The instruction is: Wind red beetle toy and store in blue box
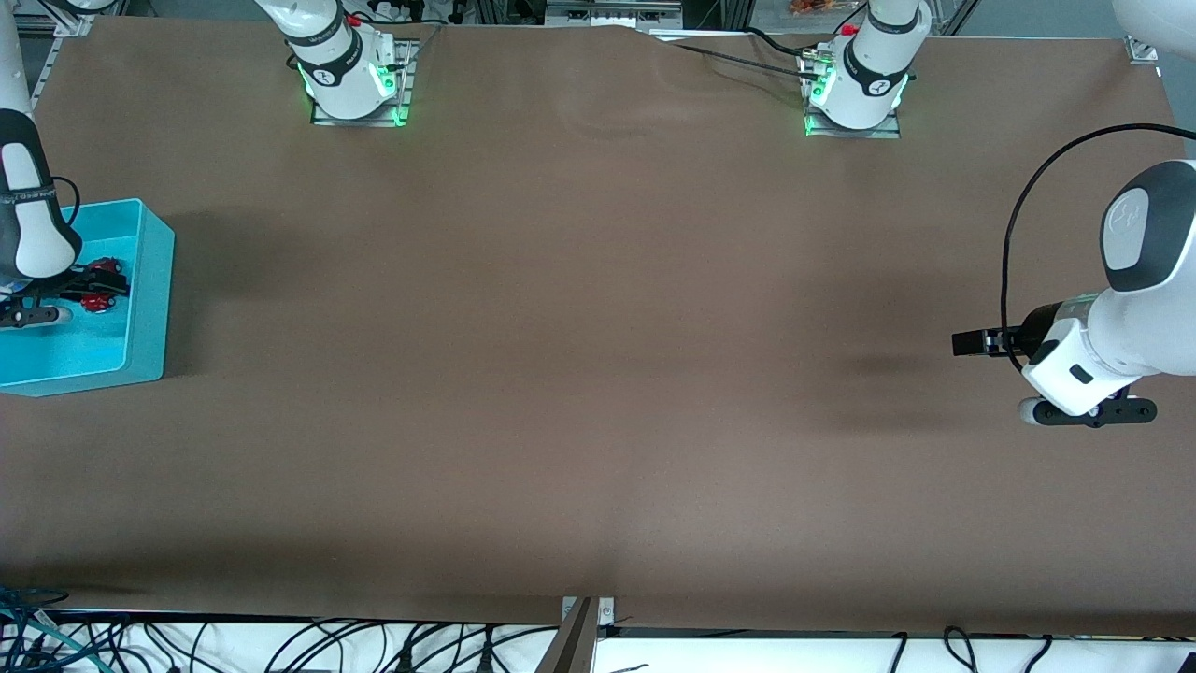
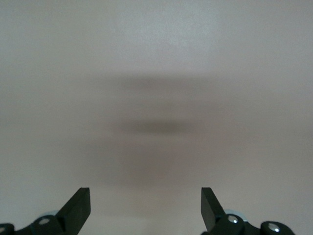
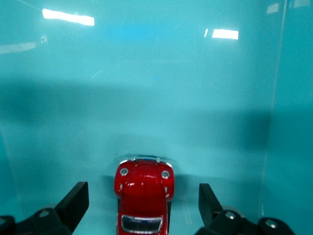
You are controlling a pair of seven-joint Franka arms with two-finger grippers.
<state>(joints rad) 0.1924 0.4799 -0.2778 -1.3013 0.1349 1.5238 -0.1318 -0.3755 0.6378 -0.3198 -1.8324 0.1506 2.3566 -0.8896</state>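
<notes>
The brown table [image 1: 598, 374] is widest, then the blue box [image 1: 149, 280] at my right arm's end. My right gripper [image 3: 142, 205] hangs inside it, fingers spread wide, gripping nothing; the red beetle toy [image 3: 143, 193] rests on the floor between them. My left gripper [image 2: 145, 208] waits open and empty over bare table. The toy looks light, hard and glossy, so likely slippery; I'd pinch its flat sides.

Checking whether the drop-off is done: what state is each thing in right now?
red beetle toy: resting on the box floor, free between spread fingers
blue box: open-topped, toy inside, at the right arm's end of the table
right hand: open, inside the box around the toy
left hand: open, empty, waiting over bare table
</notes>
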